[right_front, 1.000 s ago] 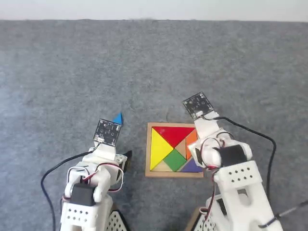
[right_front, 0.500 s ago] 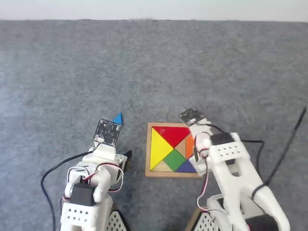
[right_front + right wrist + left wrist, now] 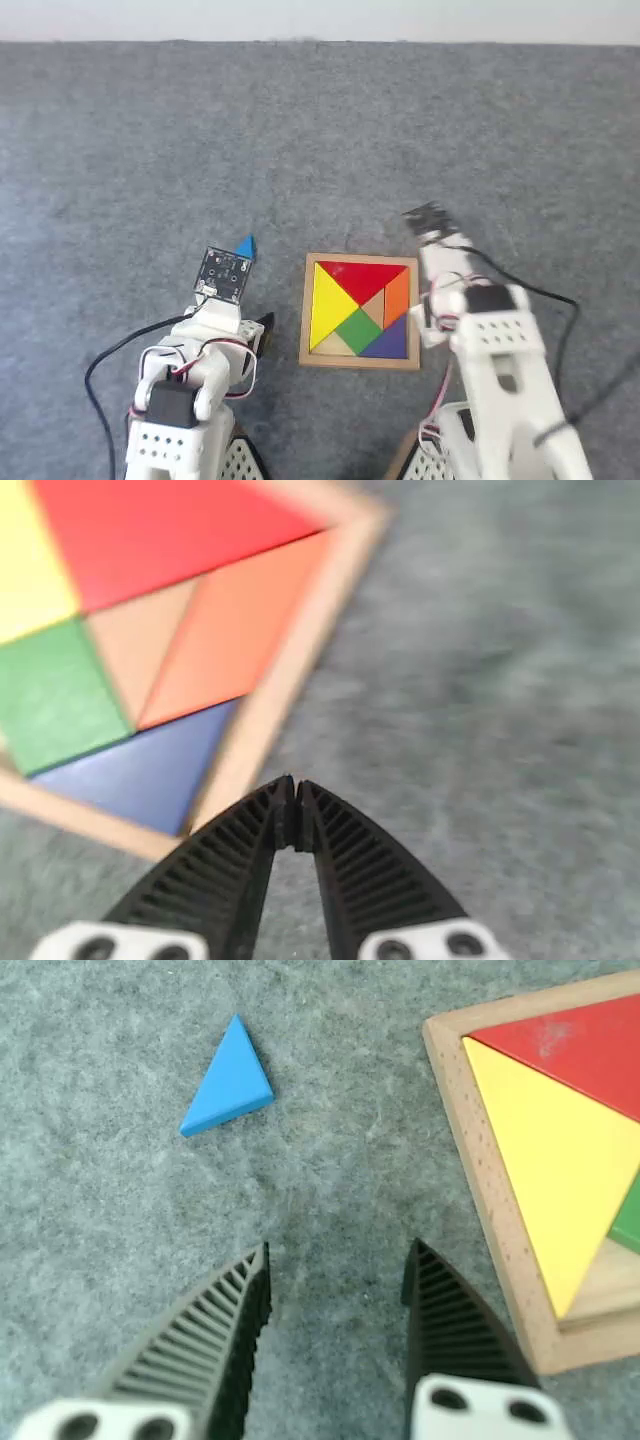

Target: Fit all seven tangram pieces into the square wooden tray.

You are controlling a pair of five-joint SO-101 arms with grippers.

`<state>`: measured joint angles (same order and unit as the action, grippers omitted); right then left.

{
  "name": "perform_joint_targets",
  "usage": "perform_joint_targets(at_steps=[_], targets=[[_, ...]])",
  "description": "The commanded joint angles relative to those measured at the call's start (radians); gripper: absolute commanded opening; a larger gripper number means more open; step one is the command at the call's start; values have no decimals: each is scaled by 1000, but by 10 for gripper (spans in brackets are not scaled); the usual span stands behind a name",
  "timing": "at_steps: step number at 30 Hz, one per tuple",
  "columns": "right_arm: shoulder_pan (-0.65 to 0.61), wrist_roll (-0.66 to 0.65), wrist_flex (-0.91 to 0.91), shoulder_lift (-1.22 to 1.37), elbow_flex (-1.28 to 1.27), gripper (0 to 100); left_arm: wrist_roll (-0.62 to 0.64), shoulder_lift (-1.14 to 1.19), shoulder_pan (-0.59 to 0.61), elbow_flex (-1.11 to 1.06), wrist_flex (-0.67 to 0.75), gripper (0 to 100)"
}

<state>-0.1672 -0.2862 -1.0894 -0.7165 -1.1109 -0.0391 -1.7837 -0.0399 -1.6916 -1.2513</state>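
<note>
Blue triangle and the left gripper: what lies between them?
Only bare grey mat. In the left wrist view the blue triangle lies flat ahead of the open left gripper, with no other piece in the stretch between them.

High view: a fixed camera above the arms' bases looks steeply down over the grey mat (image 3: 150, 130). Left and right wrist views: each looks down from close above the mat. All three share the wooden tray (image 3: 306, 310), each wrist view catching one side.
</note>
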Motion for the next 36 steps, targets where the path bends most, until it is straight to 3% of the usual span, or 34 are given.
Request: perform_joint_targets(at_steps=[1,7,13,23,31,36], targets=[[79,6,-24,-260,-54,6,-2,-8,-5,7,5,207],[240,-83,-61,-490,-180,6,-2,-8,-5,7,5,207],[386,-157,-38,-541,-282,6,0,-8,-14,7,5,207],[455,-150,45,-550,-399,6,-49,-8,-49,8,68,255],[460,-123,58,-550,-405,6,-431,-9,175,13,118,254],[456,-123,61,-549,-407,6,-362,-6,290,74,244,254]])
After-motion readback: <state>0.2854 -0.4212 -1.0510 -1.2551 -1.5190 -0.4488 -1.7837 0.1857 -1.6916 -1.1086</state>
